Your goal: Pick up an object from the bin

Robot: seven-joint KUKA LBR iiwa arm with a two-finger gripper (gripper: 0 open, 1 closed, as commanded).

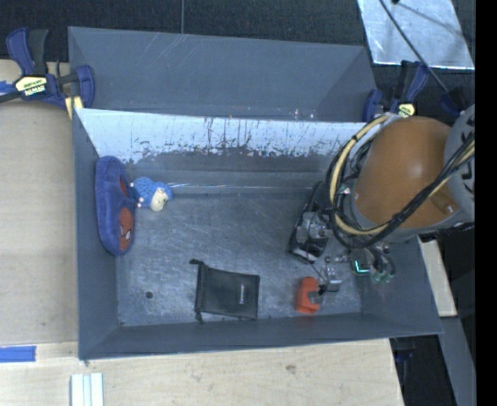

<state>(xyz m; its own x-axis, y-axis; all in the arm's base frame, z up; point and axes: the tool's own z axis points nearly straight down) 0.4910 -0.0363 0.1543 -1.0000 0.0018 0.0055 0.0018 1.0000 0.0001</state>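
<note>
**Orange-red block beneath the jaws**

By the near wall lie a flat black case [226,296] and, right of it, a small orange-red block [307,297] — the jaws hang just above it, open or closed I cannot tell. Farther back, a blue toy [111,205] leans on the left wall. The grey bin [232,235] is scuffed — its far wall streaked dark.

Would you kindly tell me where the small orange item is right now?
In the camera view the orange item lies at the bin's lower right, just right of the black pouch, beside the tool.
</note>
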